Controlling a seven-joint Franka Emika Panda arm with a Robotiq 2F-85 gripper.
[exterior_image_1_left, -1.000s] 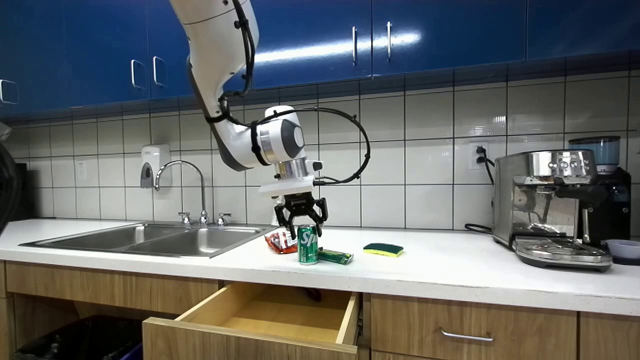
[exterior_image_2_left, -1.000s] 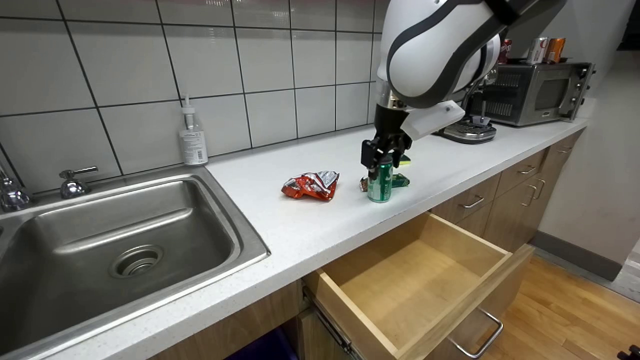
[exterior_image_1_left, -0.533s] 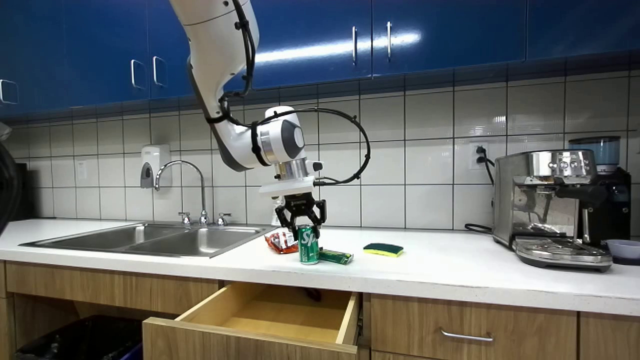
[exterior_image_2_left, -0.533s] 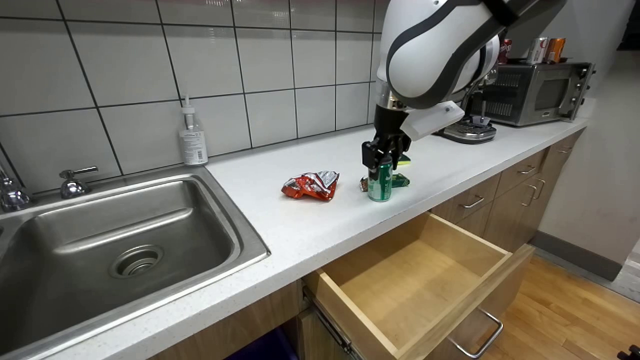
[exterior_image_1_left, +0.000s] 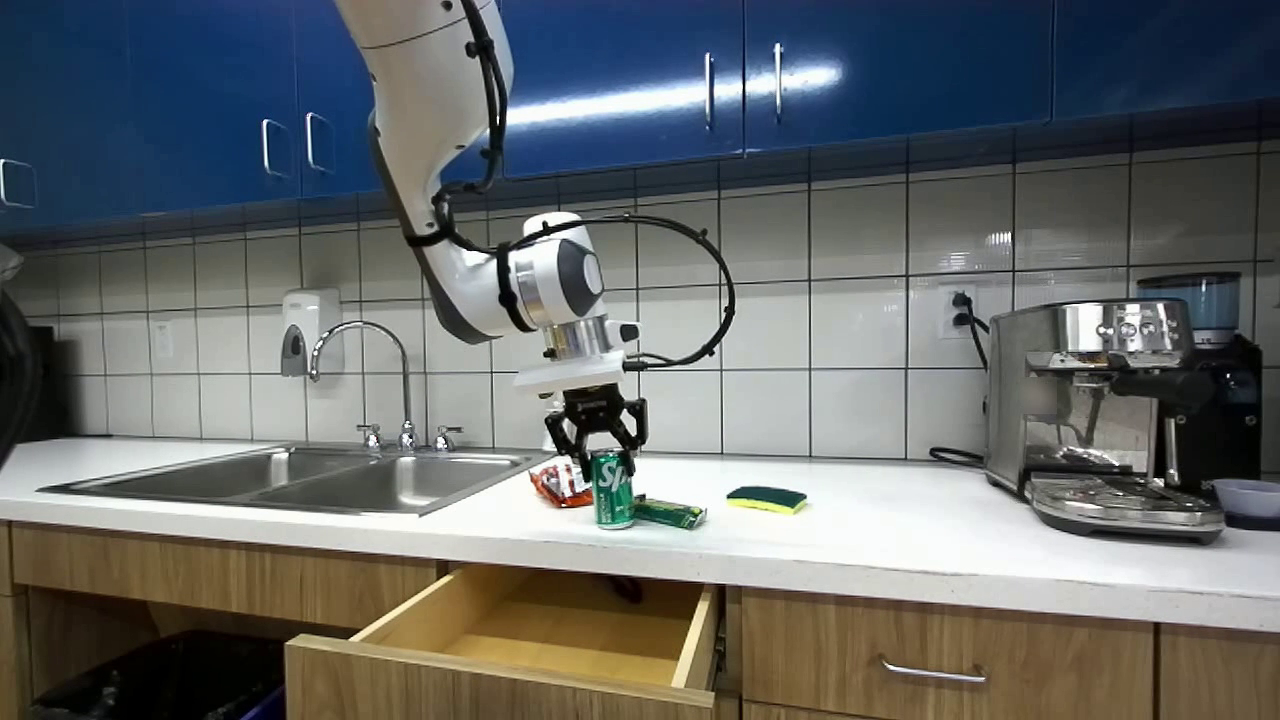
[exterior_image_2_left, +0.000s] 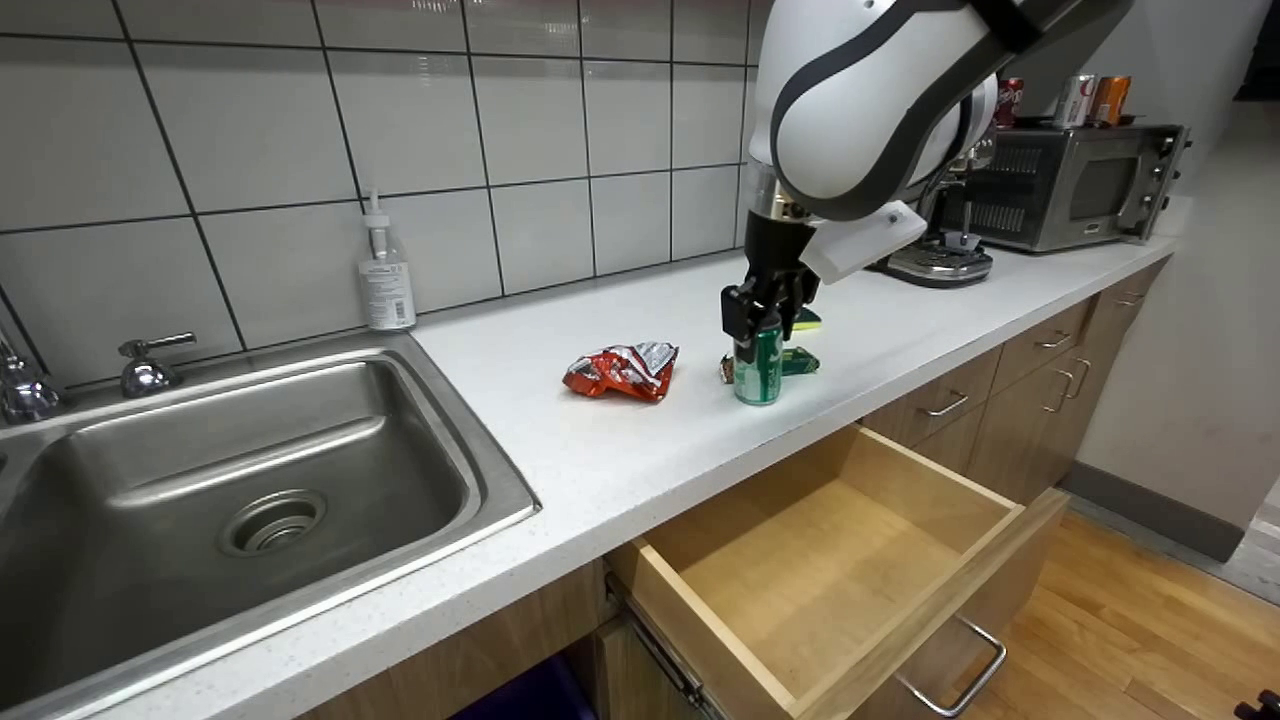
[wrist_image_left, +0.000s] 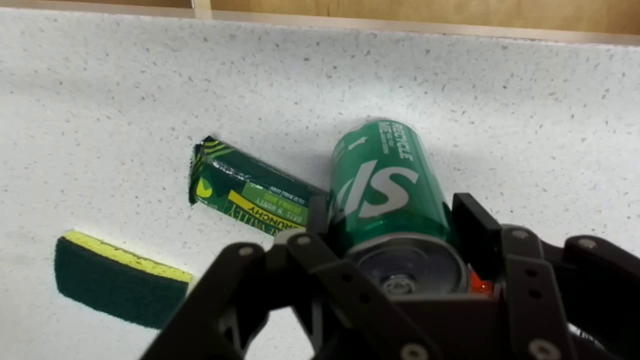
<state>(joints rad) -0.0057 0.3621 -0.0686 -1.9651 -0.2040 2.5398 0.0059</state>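
- One can (wrist_image_left: 387, 175), green with white lettering: upright, its base on the counter (exterior_image_2_left: 560, 440) near the front edge.
- One gripper (exterior_image_1_left: 609, 466), black: at the can's upper end, its two fingers (wrist_image_left: 477, 232) drawn in on opposite sides, pinching the can.
- One snack bar (wrist_image_left: 255, 192), green wrapper, yellow band: flat on the counter, just beside the can; a finger hides whether the two touch.
- One sponge (wrist_image_left: 120, 280), dark green and yellow: on the counter, near the snack bar, apart from the can.
- One bag (exterior_image_2_left: 622, 371), red and silver, crumpled: on the counter between the can and the sink (exterior_image_2_left: 488, 490), apart from both.
- Sink, steel, two basins: set into the counter, with a curved chrome faucet (exterior_image_1_left: 406, 400) at its rear.
- One soap bottle (exterior_image_2_left: 387, 290), clear, white label: standing behind a corner of the sink.
- One drawer (exterior_image_2_left: 830, 560), pale wood inside: pulled out below the counter.
- One coffee machine (exterior_image_1_left: 1090, 420), steel: farther along the counter, well apart from the can.
- One oven (exterior_image_2_left: 1060, 190), steel: at the counter's far end, soda cans (exterior_image_2_left: 1076, 100) on top.
- Cabinets (exterior_image_1_left: 620, 80), blue: on the wall above.
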